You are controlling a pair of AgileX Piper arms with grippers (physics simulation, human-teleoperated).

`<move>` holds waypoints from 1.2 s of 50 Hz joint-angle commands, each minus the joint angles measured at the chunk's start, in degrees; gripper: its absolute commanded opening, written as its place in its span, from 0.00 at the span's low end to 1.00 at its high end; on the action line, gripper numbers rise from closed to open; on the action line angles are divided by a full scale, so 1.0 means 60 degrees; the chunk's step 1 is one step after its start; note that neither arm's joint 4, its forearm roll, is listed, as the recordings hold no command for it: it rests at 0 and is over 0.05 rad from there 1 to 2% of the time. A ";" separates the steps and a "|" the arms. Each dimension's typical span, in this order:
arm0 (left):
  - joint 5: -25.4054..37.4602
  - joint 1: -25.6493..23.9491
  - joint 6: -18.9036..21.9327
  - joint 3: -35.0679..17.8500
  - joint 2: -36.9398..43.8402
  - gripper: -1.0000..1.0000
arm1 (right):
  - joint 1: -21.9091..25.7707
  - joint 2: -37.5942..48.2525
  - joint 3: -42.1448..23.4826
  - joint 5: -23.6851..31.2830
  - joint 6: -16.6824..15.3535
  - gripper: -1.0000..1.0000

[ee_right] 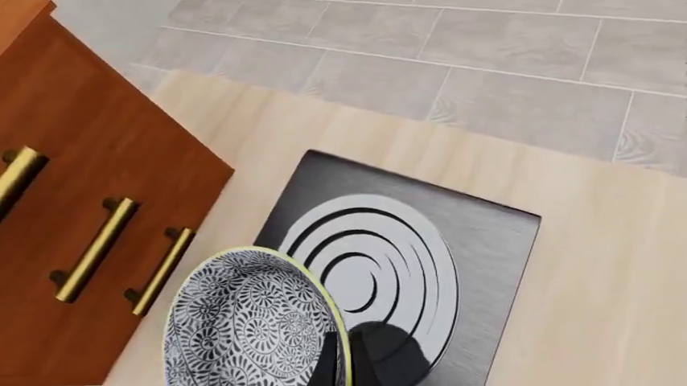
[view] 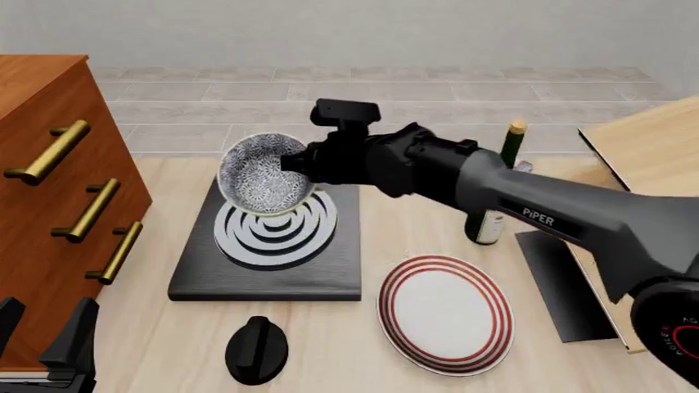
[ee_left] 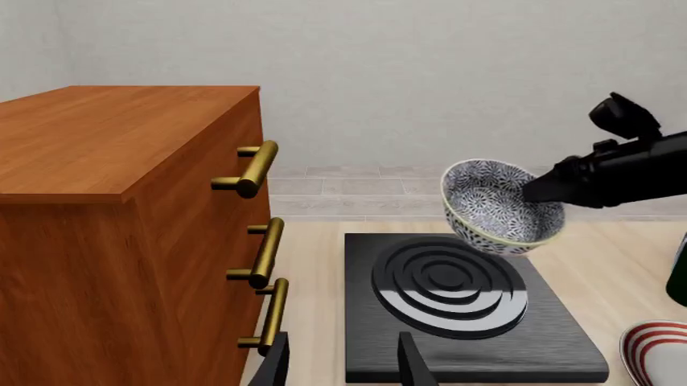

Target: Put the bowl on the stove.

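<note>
- Right gripper [view: 293, 163] holds the bowl [view: 263, 174] by its rim, one finger inside; the bowl hangs tilted in the air.
- The stove [view: 196, 274] lies directly below the gripper, its burner [view: 275, 231] under the bowl, not touching.
- Step in hand: carry is done, placing remains.
- Next: level the bowl, lower it straight onto the burner, then let go.
- Left gripper [view: 46, 341] sits idle, fingers spread with nothing between them, well back from the stove.
</note>
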 commanded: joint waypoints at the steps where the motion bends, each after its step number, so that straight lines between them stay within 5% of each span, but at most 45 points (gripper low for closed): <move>1: 0.0000 0.0000 0.0000 0.0000 0.0000 1.00 | -0.0119 0.0585 -0.0679 0.0044 0.0071 0.00; 16: 0.0000 0.0000 0.0000 0.0000 0.0000 1.00 | -0.0253 0.1306 -0.1589 0.0245 0.0235 0.00; 60: 0.0000 0.0000 0.0000 0.0000 0.0000 1.00 | -0.0261 0.2090 -0.1360 -0.0307 0.0715 0.00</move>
